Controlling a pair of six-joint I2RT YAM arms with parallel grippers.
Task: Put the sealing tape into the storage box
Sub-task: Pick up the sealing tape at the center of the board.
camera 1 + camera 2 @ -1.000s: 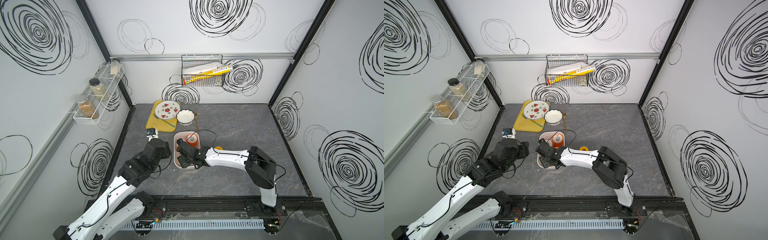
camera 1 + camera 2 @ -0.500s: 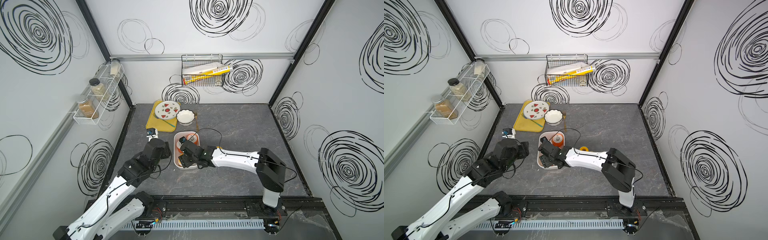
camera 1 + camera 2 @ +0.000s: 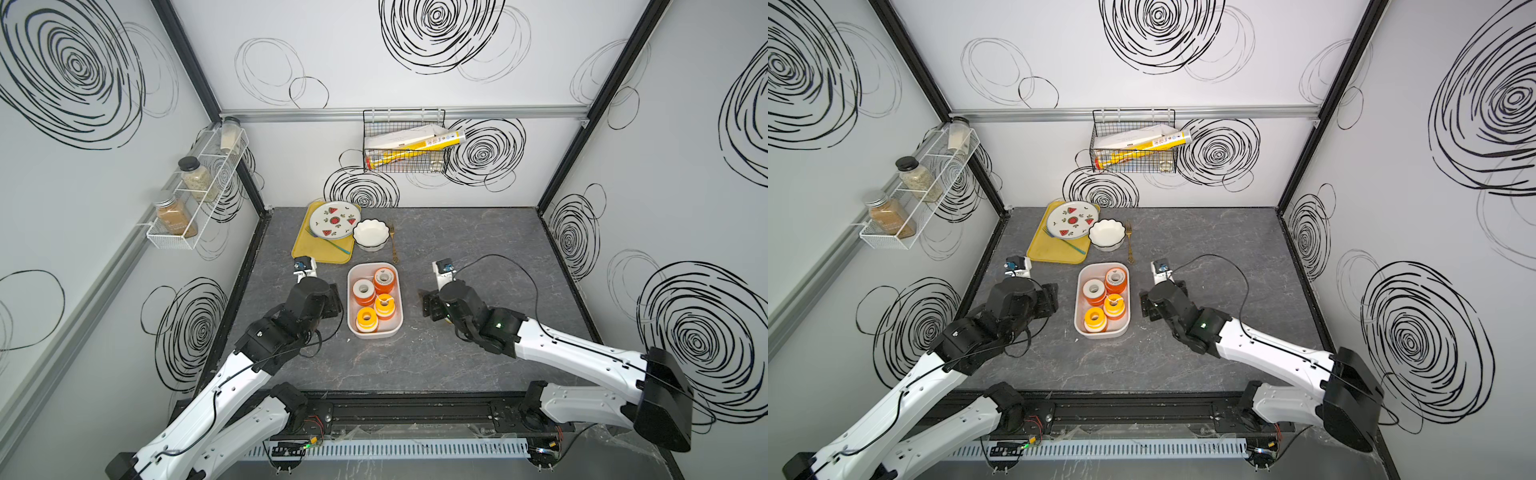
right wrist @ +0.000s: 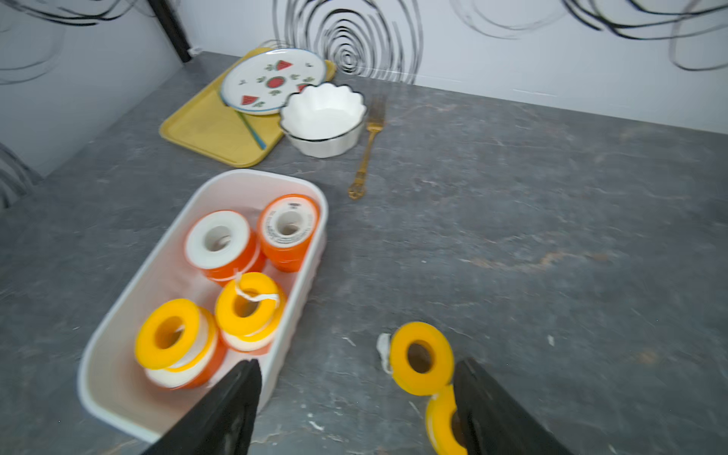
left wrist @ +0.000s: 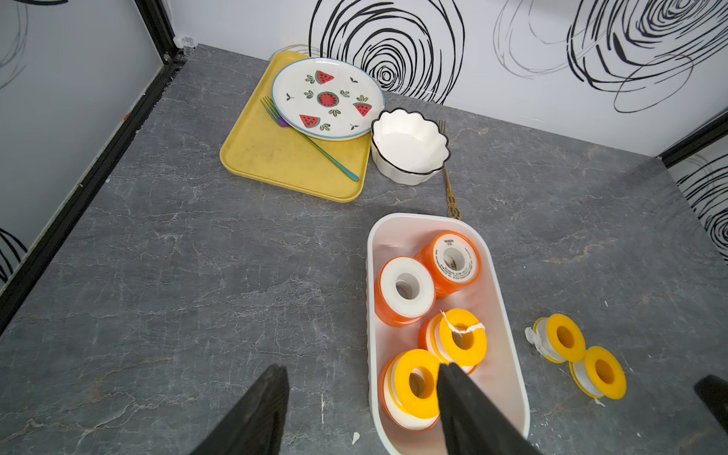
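Six sealing tape spools (image 5: 405,291) sit in the storage box (image 3: 375,333). Two yellow spools (image 5: 565,338) lie on the worktop (image 3: 478,241) just R of it. R pincer (image 4: 356,366) wide, empty, above those two. L pincer (image 5: 360,370) part open, empty, beside box.

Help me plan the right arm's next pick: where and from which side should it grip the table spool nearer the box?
Probably from above, pinching the yellow spool across its round outer rim, since it seems to lie with a flange face and hole upward. Keep clear of its loose white tail and of the second spool beside it.
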